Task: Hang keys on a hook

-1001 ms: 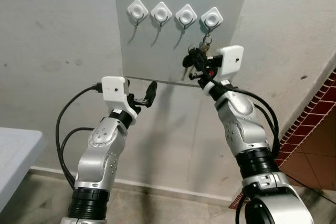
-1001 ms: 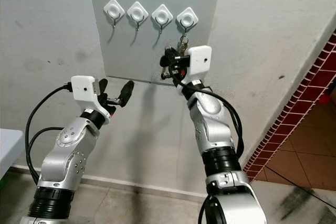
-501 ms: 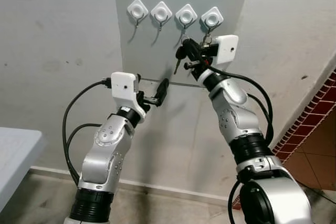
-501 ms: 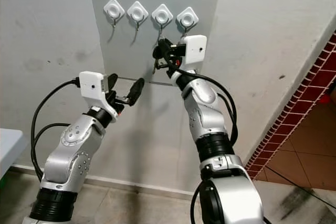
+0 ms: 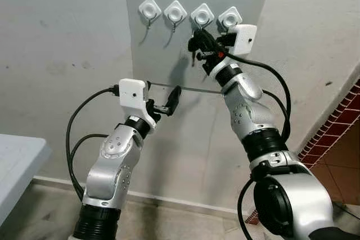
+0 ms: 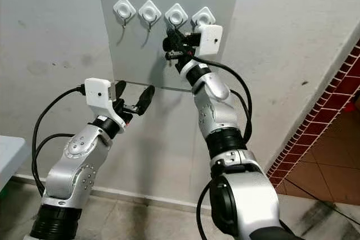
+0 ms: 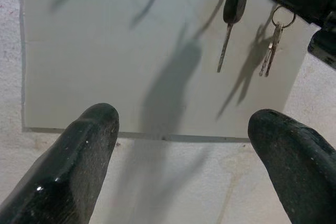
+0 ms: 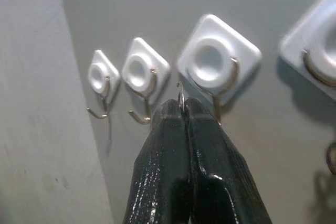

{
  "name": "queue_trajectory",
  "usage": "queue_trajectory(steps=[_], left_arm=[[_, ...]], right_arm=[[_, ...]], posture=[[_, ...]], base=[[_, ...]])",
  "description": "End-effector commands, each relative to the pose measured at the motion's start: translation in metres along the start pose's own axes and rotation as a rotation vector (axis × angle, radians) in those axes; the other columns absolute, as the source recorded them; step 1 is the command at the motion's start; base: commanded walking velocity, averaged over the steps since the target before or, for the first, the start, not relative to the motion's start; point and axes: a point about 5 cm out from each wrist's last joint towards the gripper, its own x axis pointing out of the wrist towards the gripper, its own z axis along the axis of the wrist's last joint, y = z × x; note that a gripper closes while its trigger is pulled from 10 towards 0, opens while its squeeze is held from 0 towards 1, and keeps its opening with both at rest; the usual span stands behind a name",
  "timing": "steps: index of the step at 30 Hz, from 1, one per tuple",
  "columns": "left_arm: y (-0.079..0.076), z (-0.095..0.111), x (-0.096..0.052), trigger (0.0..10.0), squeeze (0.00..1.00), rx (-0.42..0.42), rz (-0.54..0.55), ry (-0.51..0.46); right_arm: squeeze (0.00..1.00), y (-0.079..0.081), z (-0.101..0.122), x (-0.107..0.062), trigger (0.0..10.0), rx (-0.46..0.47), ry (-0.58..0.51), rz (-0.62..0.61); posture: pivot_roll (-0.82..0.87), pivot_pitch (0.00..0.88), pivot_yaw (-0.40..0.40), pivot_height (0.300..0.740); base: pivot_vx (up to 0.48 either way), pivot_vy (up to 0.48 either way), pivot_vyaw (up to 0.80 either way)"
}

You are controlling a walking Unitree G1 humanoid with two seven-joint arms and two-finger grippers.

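Four white diamond-shaped hooks sit in a row on a grey board (image 5: 163, 60) on the wall. My right gripper (image 5: 195, 43) is raised just below the third hook (image 5: 202, 14) from the left, shut on the thin ring of a bunch of keys (image 5: 193, 55). In the right wrist view the ring (image 8: 180, 94) pokes out between the shut fingertips (image 8: 167, 111), close in front of that hook (image 8: 216, 62). A black-headed key (image 7: 234, 3) and small silver keys (image 7: 273, 45) dangle against the board. My left gripper (image 5: 170, 102) stands open by the board's lower edge, holding nothing.
The fourth hook (image 5: 229, 17) is partly behind the right wrist camera box. A white table corner (image 5: 17, 161) lies at the lower left. A red brick wall base and tiled floor (image 5: 340, 139) run along the right.
My right gripper has risen and moved left with the keys, from under the fourth hook to just below the third. The left arm rose slightly, then held still.
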Motion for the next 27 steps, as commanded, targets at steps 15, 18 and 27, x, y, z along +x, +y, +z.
queue_trajectory(steps=[15,18,27], left_arm=[[-0.001,0.004,-0.002,10.0,0.00,-0.009,0.003,-0.005],[-0.001,0.005,-0.002,10.0,0.00,-0.010,0.004,-0.005],[0.001,0.006,-0.002,10.0,0.00,-0.023,0.016,-0.007]], right_arm=[[0.00,-0.016,-0.002,0.001,10.0,0.361,-0.038,-0.128],[0.00,-0.017,-0.007,-0.001,10.0,0.412,-0.033,-0.144],[0.85,-0.013,-0.018,-0.008,10.0,0.455,-0.026,-0.130]], posture=[[0.01,0.023,-0.040,0.740],[0.01,0.024,-0.039,0.740],[0.01,0.024,-0.037,0.740]], base=[[0.000,0.000,0.00],[0.000,0.000,0.00],[0.000,0.000,0.00]])
